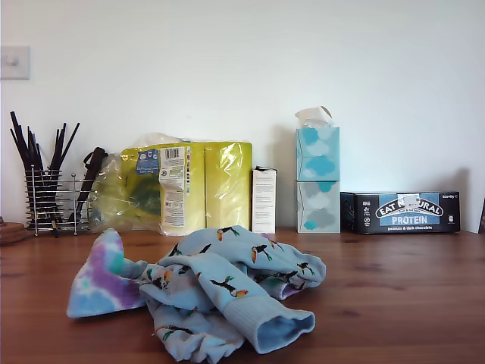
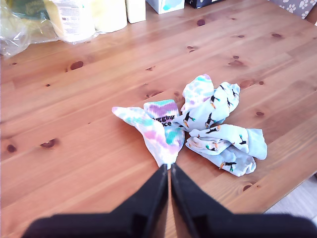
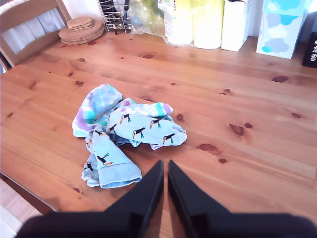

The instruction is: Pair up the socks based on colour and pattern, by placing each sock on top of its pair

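Wooden surface (image 1: pixel 394 296) carries your socks (image 1: pixel 204 299) heaped at the exterior view's near left; soft, light fabric, so pinch a loose cuff. My first gripper (image 2: pixel 169 171) and my second gripper (image 3: pixel 165 167) are both closed, empty.

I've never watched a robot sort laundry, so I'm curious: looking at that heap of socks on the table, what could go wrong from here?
The socks lie tangled in one pile, so pinching a bird sock may drag its neighbours along. The tie-dye sock is partly buried under the bird ones, which may make a clean grasp hard. The pile also sits near the table edge, so a careless tug might pull a sock off the table. My first gripper and second gripper hold nothing.
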You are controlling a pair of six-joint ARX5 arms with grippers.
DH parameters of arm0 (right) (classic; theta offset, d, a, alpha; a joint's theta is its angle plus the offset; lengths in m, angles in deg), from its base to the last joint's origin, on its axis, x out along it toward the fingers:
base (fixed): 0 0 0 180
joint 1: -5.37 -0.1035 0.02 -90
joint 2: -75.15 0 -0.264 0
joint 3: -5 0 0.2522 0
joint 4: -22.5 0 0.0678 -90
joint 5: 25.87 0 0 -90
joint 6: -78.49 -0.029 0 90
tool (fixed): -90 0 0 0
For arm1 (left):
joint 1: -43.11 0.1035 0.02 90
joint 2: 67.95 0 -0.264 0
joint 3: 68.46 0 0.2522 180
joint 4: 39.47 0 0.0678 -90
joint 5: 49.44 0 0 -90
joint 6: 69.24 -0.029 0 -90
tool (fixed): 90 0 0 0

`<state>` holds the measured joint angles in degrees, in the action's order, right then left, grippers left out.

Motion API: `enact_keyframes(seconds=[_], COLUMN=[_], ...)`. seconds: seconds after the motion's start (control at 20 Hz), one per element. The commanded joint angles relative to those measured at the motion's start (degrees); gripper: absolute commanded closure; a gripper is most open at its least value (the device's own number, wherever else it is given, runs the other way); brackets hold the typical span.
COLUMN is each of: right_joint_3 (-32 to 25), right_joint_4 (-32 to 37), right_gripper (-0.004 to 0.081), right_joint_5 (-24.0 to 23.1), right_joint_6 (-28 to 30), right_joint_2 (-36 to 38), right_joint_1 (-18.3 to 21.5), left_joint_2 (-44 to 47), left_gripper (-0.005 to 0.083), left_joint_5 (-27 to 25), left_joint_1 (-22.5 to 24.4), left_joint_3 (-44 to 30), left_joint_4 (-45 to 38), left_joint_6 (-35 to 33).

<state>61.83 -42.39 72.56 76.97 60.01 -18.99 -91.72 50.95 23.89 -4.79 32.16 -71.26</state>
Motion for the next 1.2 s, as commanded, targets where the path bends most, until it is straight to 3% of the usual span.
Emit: enact_keyframes(seconds=[0.0, 0.5, 0.6, 0.85, 1.15], right_joint_3=[-0.22, -0.22, -0.22, -0.2, -0.2], right_joint_4=[1.11, 1.57, 3.45, 5.27, 8.87], right_gripper=[0.0783, 0.0783, 0.0783, 0.0783, 0.0782], right_joint_5=[-0.02, 0.0, 0.31, 6.78, 10.43], right_joint_6=[0.02, -0.07, -0.46, -0.39, 0.26], right_joint_2=[0.02, 0.0, -1.53, -13.49, -31.39], right_joint_1=[0.37, 0.37, 0.37, 0.31, -1.14], left_joint_2=[-0.26, -0.28, -1.9, -14.75, -32.63], left_gripper=[0.0797, 0.0797, 0.0797, 0.0797, 0.0797], left_joint_5=[0.09, 0.33, 2.91, 11.58, 16.55], left_joint_1=[0.04, 0.04, 0.02, -0.28, -1.97], left_joint_3=[-1.25, -1.25, -1.25, -1.25, -1.22], left_joint_4=[-0.83, -1.62, -4.31, -6.75, -14.67], left_joint_6=[0.17, 0.5, 0.42, -1.53, -5.16])
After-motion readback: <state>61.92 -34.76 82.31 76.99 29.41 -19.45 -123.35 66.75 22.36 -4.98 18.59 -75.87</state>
